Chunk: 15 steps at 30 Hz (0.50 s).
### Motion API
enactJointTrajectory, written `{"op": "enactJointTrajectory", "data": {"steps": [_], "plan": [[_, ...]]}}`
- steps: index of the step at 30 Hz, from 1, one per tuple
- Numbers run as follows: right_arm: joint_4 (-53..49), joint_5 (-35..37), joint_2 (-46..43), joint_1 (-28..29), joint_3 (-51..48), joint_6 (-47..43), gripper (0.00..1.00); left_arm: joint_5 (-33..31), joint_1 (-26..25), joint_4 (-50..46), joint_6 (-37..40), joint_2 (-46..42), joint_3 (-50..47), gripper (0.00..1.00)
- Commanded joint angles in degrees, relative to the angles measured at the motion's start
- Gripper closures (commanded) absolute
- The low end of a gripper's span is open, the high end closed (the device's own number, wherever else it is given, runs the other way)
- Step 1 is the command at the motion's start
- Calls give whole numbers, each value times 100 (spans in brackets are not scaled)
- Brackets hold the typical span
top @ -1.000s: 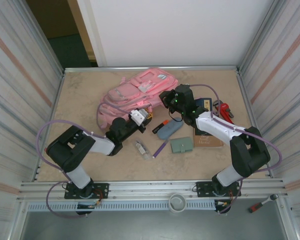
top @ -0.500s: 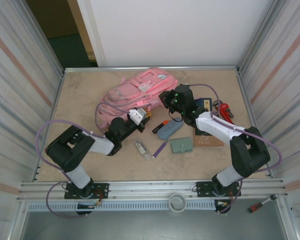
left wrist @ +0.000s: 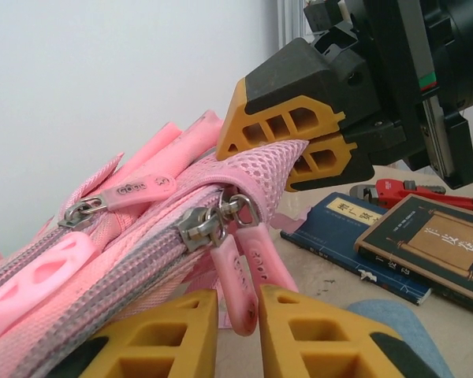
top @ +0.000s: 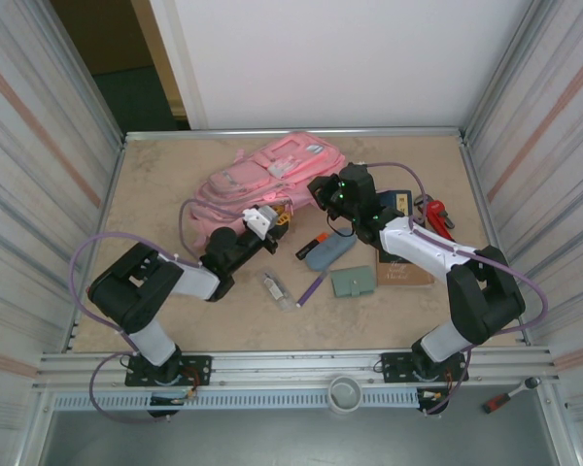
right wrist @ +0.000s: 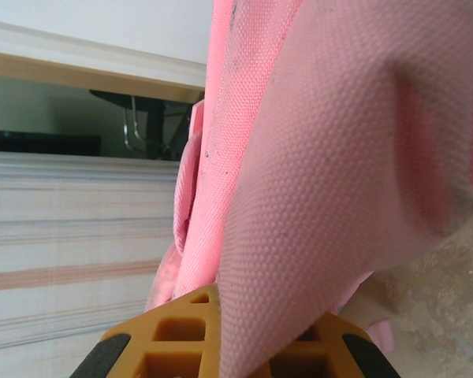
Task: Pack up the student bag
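The student bag [top: 272, 177], a big pink backpack, lies at the back of the table. My left gripper [top: 269, 217] is at its near edge. In the left wrist view two pink zip pulls [left wrist: 240, 276] hang from metal sliders, and the left gripper [left wrist: 238, 303] is part open around one of them. My right gripper [top: 323, 194] is at the bag's right edge. It pinches a fold of pink fabric [right wrist: 315, 197], with the right gripper [right wrist: 248, 319] shut on that cloth. Its yellow fingers [left wrist: 288, 126] clamp the pink mesh edge just above the zip.
Near the arms lie a grey-blue pouch [top: 330, 251], an orange marker [top: 312, 243], a purple pen [top: 312, 288], a green wallet [top: 353, 282] and a small clear item [top: 275, 287]. Books [left wrist: 355, 236] and a red wrench [top: 435, 216] sit at the right. Striped curtains flank the table.
My left gripper has shifted a little left and back along the bag's edge, and the left arm's purple cable loop moved with it. The right arm has held still.
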Motion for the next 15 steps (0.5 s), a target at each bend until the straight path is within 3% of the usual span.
{"op": "enactJointTrajectory", "data": {"steps": [1, 15], "plan": [[256, -194, -249, 56, 84, -170, 96, -195, 149, 381, -108, 5, 104, 81], [293, -176, -248, 206, 124, -98, 96, -396, 85, 64, -90, 245, 481, 76]]}}
